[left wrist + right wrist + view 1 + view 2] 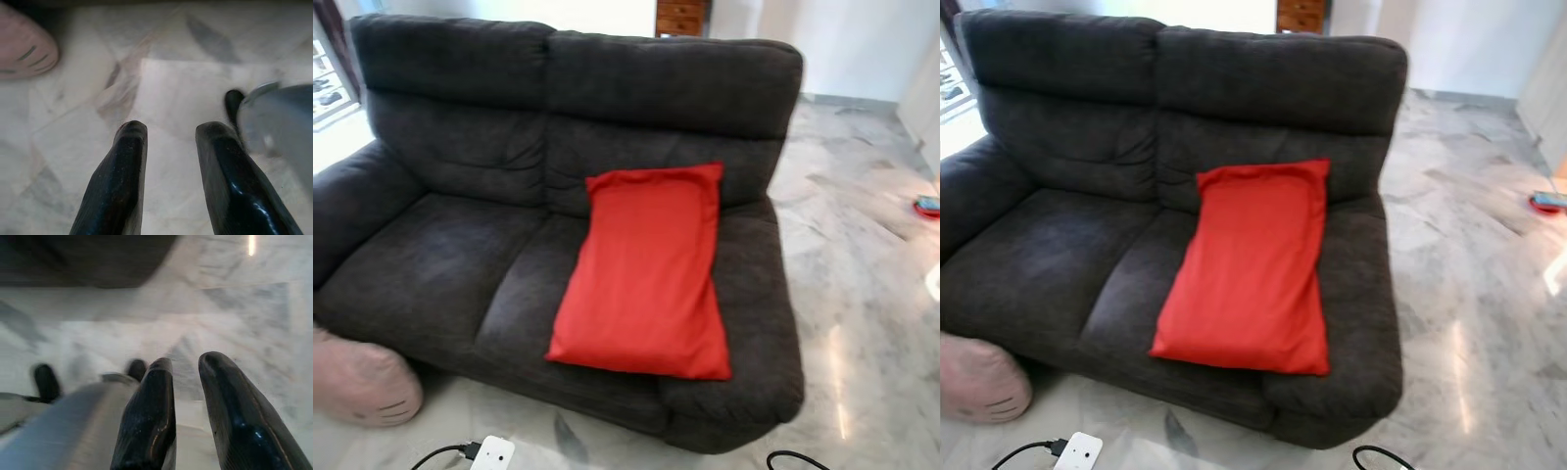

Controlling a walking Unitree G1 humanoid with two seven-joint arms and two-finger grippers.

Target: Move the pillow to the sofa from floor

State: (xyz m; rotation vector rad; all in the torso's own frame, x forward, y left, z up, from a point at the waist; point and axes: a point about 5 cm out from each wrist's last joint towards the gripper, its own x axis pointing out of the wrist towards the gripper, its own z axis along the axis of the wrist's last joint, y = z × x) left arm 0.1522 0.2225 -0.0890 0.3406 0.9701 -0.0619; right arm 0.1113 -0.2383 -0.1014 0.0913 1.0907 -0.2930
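The red pillow (pixel 646 274) is seen leaning on the sofa (pixel 460 245) — both grippers, left (pixel 166 134) and right (pixel 188 364), are hung over the floor (pixel 73 147), jaws apart.

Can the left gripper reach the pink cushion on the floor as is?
Probably yes. The left gripper hangs open over bare floor, the pink cushion lies close by, and nothing sits between them.

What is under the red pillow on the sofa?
The red pillow lies on the dark grey sofa, on its right seat cushion, its top edge leaning on the backrest. The part of the cushion under it is hidden.
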